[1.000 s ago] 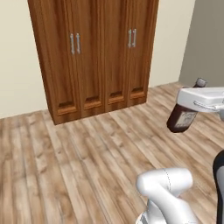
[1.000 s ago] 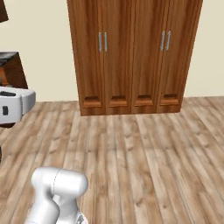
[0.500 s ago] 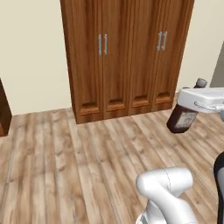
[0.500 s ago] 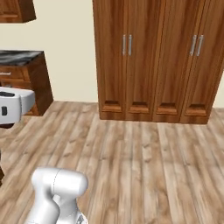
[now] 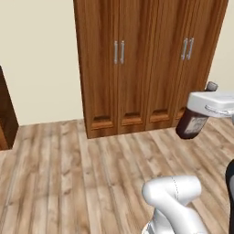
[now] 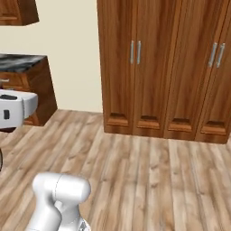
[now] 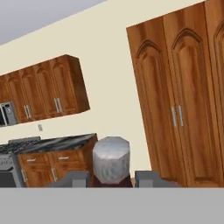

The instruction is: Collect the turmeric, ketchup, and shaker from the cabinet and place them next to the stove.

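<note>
1. Hand view shows the pincer (image 7: 112, 178) clamped on the ketchup (image 7: 111, 164), just below its cap.
2. Left base view shows the bottle hanging above the wooden floor (image 5: 68, 173).
3. Stove (image 7: 11, 164) is far left; I judge a sharp turn of the base could loosen the bottle.

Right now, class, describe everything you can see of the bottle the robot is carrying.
The bottle is tall and narrow-necked, with dark red-brown contents, a pale label and a grey-white faceted lid. It hangs tilted in mid-air above the wooden floor, clamped in the shut pincer, whose fingers press either side just under the lid. Nothing else touches it.
</note>
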Controlling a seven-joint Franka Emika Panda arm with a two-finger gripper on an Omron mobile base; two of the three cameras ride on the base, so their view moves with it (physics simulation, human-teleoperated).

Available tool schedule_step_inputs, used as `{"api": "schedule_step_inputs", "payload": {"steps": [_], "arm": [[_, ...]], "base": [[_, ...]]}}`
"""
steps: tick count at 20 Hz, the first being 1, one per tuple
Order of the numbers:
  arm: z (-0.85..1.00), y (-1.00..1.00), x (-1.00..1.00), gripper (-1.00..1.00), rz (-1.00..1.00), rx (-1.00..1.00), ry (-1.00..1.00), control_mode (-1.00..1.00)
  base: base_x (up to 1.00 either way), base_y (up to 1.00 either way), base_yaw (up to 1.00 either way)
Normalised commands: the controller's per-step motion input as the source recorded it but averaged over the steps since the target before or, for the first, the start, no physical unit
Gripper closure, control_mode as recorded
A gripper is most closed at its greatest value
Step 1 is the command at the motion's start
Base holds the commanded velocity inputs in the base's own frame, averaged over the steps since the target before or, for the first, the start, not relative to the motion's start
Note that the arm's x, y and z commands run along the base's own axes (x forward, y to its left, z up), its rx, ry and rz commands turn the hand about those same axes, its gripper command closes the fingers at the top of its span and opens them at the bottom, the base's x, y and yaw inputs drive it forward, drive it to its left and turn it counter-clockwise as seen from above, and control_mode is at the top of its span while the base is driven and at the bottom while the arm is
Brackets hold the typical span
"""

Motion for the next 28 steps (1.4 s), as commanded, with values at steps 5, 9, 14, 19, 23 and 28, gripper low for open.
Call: {"api": "schedule_step_inputs", "payload": {"steps": [5, 9, 14, 19, 23, 28], "arm": [[0.00, 0.00, 0.00, 1.00, 0.00, 0.00, 0.00, 1.00], [0.00, 0.00, 0.00, 1.00, 0.00, 0.00, 0.00, 1.00], [0.00, 0.00, 0.00, 1.00, 0.00, 0.00, 0.00, 1.00], [0.00, 0.00, 0.00, 1.00, 0.00, 0.00, 0.00, 1.00], [0.00, 0.00, 0.00, 1.00, 0.00, 0.00, 0.00, 1.00], [0.00, 0.00, 0.00, 1.00, 0.00, 0.00, 0.00, 1.00]], "base": [[0.53, -0.02, 0.48], [0.51, -0.15, 0.54], [0.65, -0.27, 0.52], [0.73, -0.49, 0.43], [0.83, -0.64, 0.34], [0.81, -0.56, 0.23]]}}
